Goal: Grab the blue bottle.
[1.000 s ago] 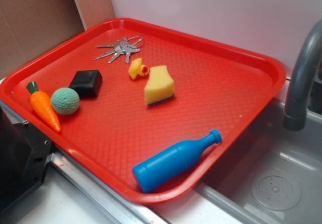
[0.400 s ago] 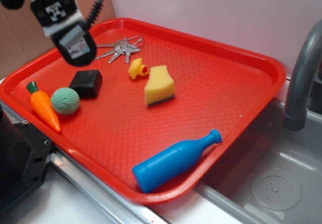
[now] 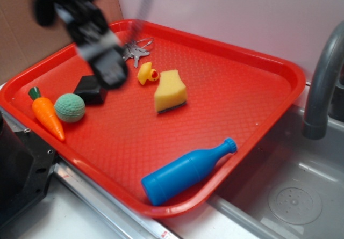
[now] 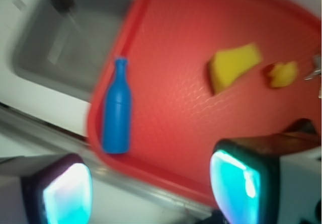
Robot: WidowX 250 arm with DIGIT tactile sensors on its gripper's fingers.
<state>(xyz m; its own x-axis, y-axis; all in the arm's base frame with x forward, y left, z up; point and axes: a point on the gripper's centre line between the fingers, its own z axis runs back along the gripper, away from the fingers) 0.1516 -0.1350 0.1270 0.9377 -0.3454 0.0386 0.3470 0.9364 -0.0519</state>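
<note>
Claw (image 3: 110,70) now nearer blue bottle (image 3: 185,170)

Your blue bottle (image 3: 185,170): smooth bright plastic, lying on its side along the tray's near rim, neck toward the sink

I see open tray floor (image 3: 215,104) around the blue bottle (image 3: 185,170); only the tray's raised rim (image 3: 177,209) crowds its near side.

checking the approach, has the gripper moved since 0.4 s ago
Yes. In the exterior view the gripper has shifted right and down, from left of the keys to over the black block, toward the blue bottle.
</note>
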